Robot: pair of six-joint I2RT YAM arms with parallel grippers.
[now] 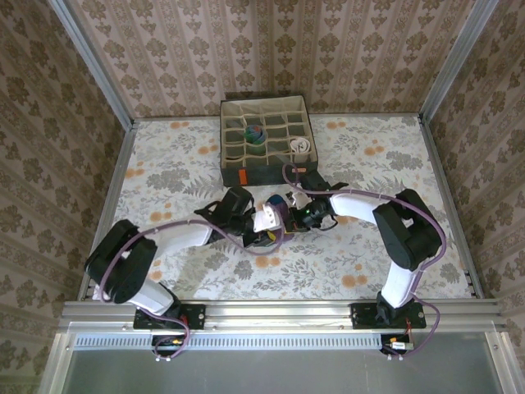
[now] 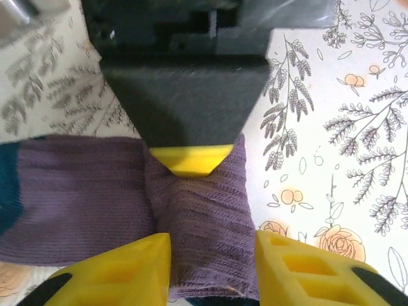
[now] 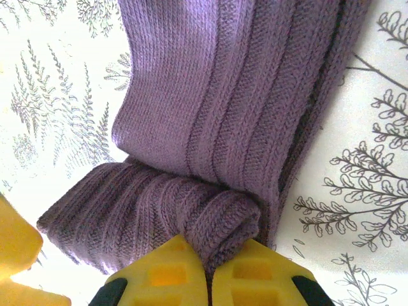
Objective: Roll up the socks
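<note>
One purple sock (image 2: 76, 197) is pinched in right tool

— Ahead of me, at the far edge of the table: what stands there?

— A grey fabric box (image 1: 261, 171), divided into many small square compartments, with an orange tag (image 1: 243, 175) on its near wall.

— And beneath it?

— A white tablecloth (image 1: 172, 164) printed with grey leaves and orange flowers, enclosed by beige damask-papered walls (image 1: 271, 49). Nearest me runs a silver aluminium rail (image 1: 279, 312).
</note>
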